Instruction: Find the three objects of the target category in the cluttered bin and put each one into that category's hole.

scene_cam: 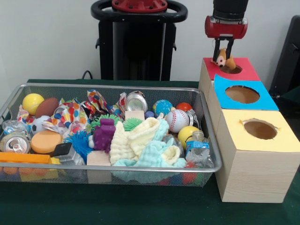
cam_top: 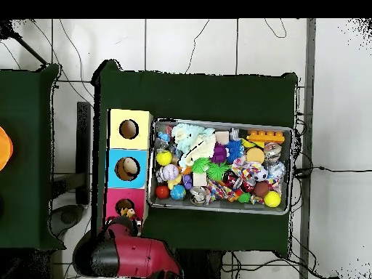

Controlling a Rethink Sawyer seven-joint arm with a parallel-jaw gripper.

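Counter (scene_cam: 140,206) under green cloth carries everything; grey-white wall behind it, pale tiled floor with loose cables in the overhead view, a second green-covered surface off to one side.

Wire bin (scene_cam: 213,150) is next in size and packed: balls, crushed cans, crumpled wrappers, pale towels (scene_cam: 145,143), a purple toy (scene_cam: 104,135), spiky green and blue toys, an orange block along one edge.

Beside the bin we have three wooden boxes in a row, each with a round hole in a coloured top: yellow box (scene_cam: 255,159), blue box (scene_cam: 243,96), red box (scene_cam: 236,70).

Our hand (scene_cam: 224,55) hangs right over the red box's hole, clenched on a small brown plush animal (scene_cam: 224,59). The plush is at the hole's rim, not yet dropped.

Progress, as we read it: this is the delivery end of one pick, release pending. We can't see inside the red hole, so we can't say whether this is item one, two or three. If plush animals are the category, we don't spot another obvious one on top of the clutter; any remaining ones would be buried, likely under the towels. Blue and yellow holes show just bare wood inside and look empty.
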